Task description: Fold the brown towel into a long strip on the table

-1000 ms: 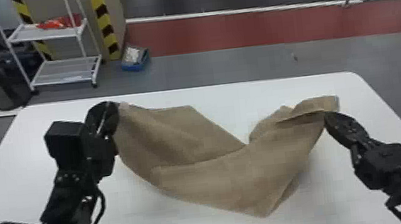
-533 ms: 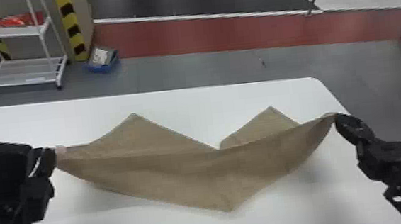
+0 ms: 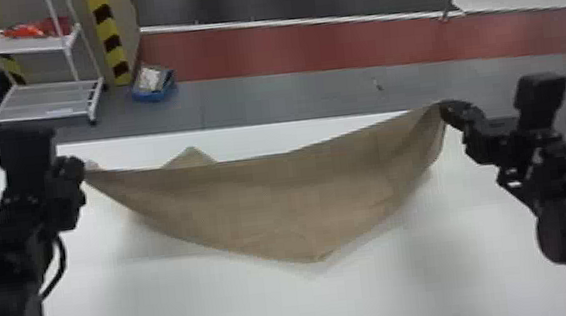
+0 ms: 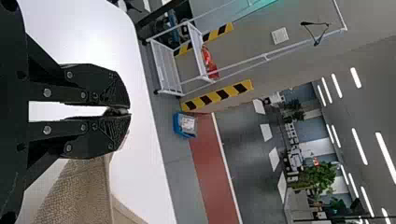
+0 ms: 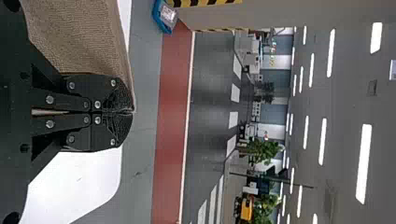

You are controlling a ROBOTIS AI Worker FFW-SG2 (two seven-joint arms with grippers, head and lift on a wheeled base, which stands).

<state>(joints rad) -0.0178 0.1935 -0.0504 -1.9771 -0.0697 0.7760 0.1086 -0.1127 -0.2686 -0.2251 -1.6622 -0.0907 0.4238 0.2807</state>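
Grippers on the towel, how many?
2. The left gripper has the towel by its left end, and the right gripper has it by its right end, with the cloth slung between them.

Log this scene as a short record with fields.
Cloth: brown woven towel, slung between both ends, lowest point toward the robot
Left end: pinched in the black left gripper
Right end: pinched in the black right gripper
Surface: smooth white table
Fold state: not yet a long strip
Background: white metal rack; blue box on the floor
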